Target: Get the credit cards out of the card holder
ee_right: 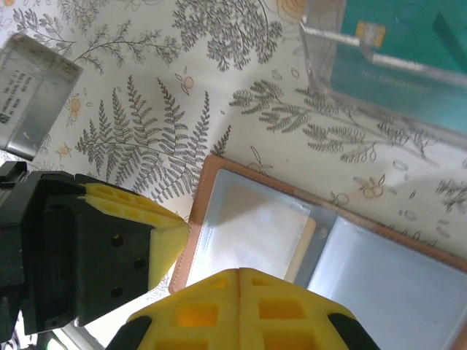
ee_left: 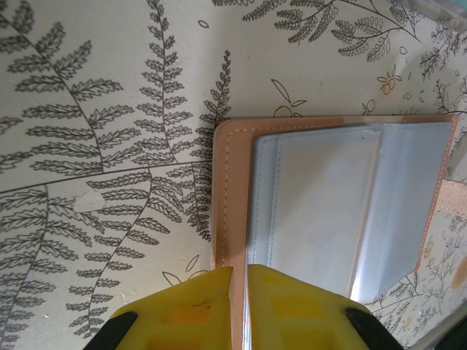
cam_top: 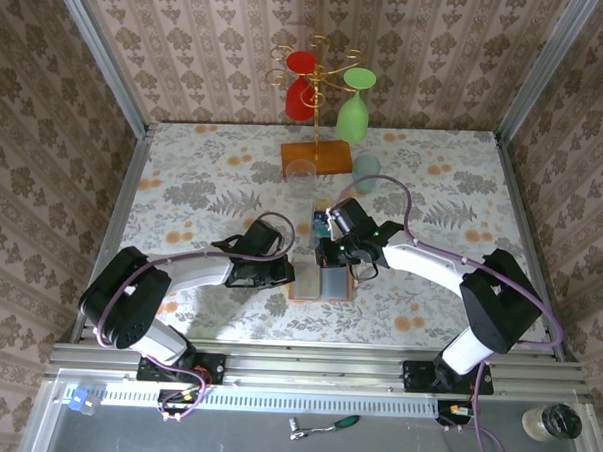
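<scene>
The card holder lies open on the flowered cloth, salmon-brown outside with blue-grey pockets. My left gripper is part open around the card holder's left cover edge, and the salmon strip runs between its yellow fingers. My right gripper hovers over the left pocket, fingers pressed together with nothing visible between them. A tan card edge peeks from that pocket. Teal credit cards lie inside a clear plastic box beyond the holder. From above, the two grippers meet at the holder.
A gold rack on an orange wooden base holds a red and a green glass at the back. A teal cup and a clear tumbler stand near it. A pale grey box-like thing lies left of the holder.
</scene>
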You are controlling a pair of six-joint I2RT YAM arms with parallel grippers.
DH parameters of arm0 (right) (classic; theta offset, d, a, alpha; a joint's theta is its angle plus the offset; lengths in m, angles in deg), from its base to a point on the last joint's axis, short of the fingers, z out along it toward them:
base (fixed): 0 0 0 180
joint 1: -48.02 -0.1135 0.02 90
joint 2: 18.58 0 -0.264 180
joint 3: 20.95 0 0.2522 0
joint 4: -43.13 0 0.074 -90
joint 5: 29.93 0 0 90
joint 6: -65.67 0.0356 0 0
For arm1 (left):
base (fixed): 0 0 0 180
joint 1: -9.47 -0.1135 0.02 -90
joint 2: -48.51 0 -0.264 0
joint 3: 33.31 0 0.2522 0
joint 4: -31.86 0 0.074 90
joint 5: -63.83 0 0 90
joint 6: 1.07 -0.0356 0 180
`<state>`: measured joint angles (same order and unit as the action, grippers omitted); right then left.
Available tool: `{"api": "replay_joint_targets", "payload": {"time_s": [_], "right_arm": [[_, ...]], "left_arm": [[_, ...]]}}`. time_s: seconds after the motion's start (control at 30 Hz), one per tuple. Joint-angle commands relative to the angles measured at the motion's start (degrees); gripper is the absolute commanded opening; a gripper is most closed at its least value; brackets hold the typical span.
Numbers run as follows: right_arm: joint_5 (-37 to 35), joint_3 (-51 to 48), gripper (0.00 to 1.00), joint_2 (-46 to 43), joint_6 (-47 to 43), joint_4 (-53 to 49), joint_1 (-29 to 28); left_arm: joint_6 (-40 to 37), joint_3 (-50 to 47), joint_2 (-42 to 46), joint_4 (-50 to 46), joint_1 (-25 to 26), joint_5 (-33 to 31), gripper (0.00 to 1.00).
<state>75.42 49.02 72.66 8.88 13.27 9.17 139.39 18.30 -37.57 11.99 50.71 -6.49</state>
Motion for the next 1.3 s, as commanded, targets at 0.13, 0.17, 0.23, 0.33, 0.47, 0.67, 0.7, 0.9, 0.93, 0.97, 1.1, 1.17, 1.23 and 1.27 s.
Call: {"api": "replay_joint_targets", "payload": {"time_s": [0.13,0.17,0.23,0.33,0.47,0.67,0.7,0.9,0.93,0.97,1.1,1.17,1.23,1.27], "right_arm": [[4.87,-2.91,0.0,1.79,8.9,4.13,-1.13],[5.01,-2.86,0.0,2.16,8.92,3.91,-1.23],[5.39,-3.02,0.0,2.87,9.07,3.97,-1.56],[4.81,-2.58,0.0,3.87,9.58,3.08,-1.92],[3.56,-2.17,0.0,4.16,11.26,2.33,-2.36],[3.89,-0.87,0.05,6.56,11.49,1.19,-2.36],[3.94,-0.78,0.05,7.01,11.69,1.15,-2.33],[4.51,-0.75,0.11,8.56,12.73,2.3,-2.59],[4.56,-0.77,0.12,8.7,12.71,2.36,-2.63],[4.73,-0.75,0.13,8.93,12.8,2.39,-2.63],[4.81,-0.81,0.16,9.62,12.89,2.4,-2.7],[4.05,-0.66,0.18,9.7,12.81,1.67,-2.75],[3.81,-0.54,0.19,9.9,12.74,1.27,-2.79],[3.68,-0.46,0.2,9.99,12.68,1.16,-2.74]], "left_arm": [[1.47,-1.17,0.77,2.09,0.4,-0.09,0.13],[1.48,-1.11,0.74,2.08,0.39,-0.08,0.13],[1.49,-1.19,0.83,2.14,0.44,-0.06,0.13],[1.53,-1.44,0.88,2.12,0.45,-0.08,0.13],[1.81,-1.88,0.74,2.32,0.5,-0.08,0.13],[1.66,-2.25,-0.02,2.5,0.44,-0.08,0.13],[1.66,-2.32,-0.09,2.49,0.51,-0.08,0.13],[1.49,-2.43,-0.03,1.77,0.37,-0.51,0.13],[1.4,-2.47,-0.02,1.57,0.42,-0.51,0.13],[1.4,-2.43,-0.05,1.37,0.28,-0.52,0.12],[1.14,-2.34,0.02,0.88,0.18,-0.52,0.12],[1.05,-2.38,-0.05,0.74,0.16,-0.53,0.12],[1.05,-2.29,-0.01,0.66,0.1,-0.52,0.12],[0.97,-2.16,-0.05,0.53,0.05,-0.44,0.12]]}}
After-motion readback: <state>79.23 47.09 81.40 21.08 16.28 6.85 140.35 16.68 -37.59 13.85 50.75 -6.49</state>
